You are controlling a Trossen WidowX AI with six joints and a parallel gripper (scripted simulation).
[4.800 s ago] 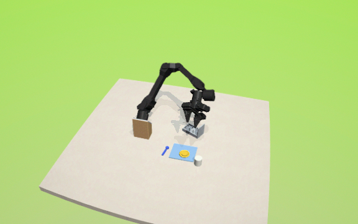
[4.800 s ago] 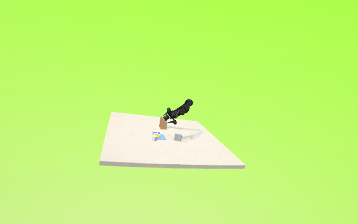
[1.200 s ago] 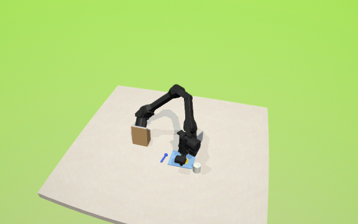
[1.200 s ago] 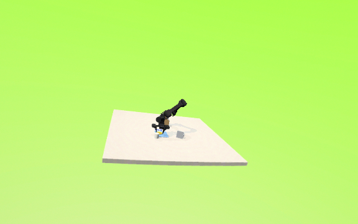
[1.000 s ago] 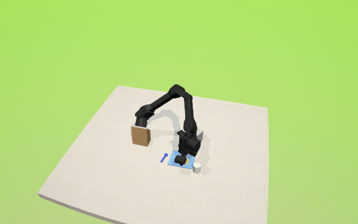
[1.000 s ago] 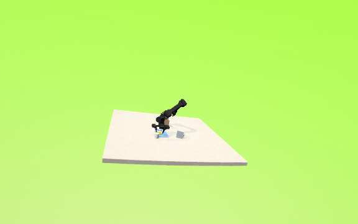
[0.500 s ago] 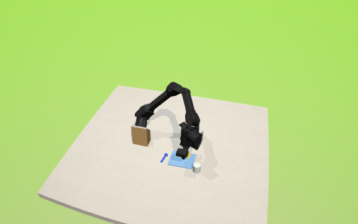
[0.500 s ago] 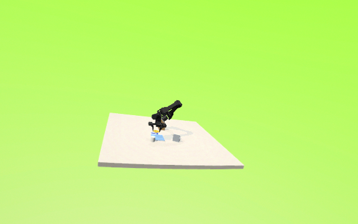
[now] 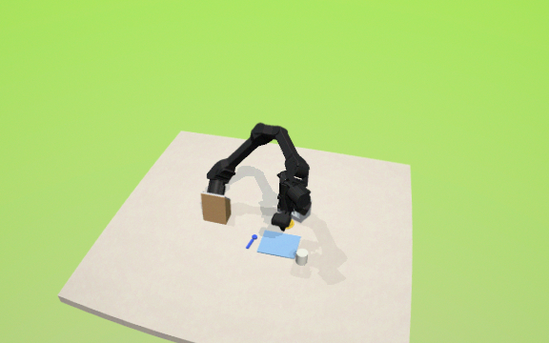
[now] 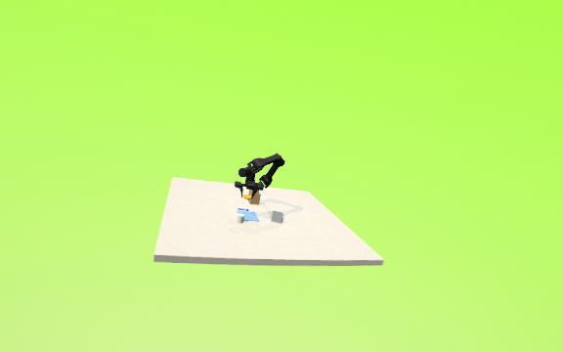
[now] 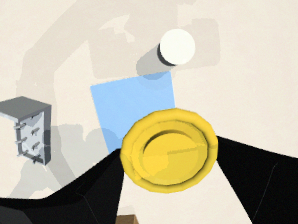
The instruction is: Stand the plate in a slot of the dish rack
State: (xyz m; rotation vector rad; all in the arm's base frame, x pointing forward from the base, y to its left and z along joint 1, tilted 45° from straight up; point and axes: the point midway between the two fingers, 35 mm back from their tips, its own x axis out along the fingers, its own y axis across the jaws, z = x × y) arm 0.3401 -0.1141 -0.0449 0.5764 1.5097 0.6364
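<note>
Beige tabletop (image 9: pixel 160 267) spreads wide beneath me, a pale slab against bright green all round. Black and jointed, my arm (image 9: pixel 274 138) arches up from the brown block (image 9: pixel 215 209) at its base and comes down near the middle of the table. And my gripper (image 11: pixel 166 147) is clamped on the yellow plate (image 11: pixel 170 149) — one dark finger (image 11: pixel 100 196) pressing its left edge, the other on its right, seen from the wrist. The plate is off the surface, riding between my fingers, its face turned toward my wrist camera with the raised rim and inner ring plain to see. From the top view only a sliver of yellow (image 9: pixel 292 223) peeks out under my wrist.

Below the plate lies the light blue mat (image 9: pixel 279 244), flat on the table, partly covered by the plate in the wrist view. The grey dish rack (image 11: pixel 28 129) sits off to the left of the wrist view, well apart from the plate; in the exterior view it stands beside the mat (image 10: pixel 277 216). Its slots are too small to count. A white cup (image 9: pixel 301 256) stands just beside the mat's corner. Smallest of all, a blue spoon (image 9: pixel 251 241) lies on the table just off the mat's other side, touching nothing.
</note>
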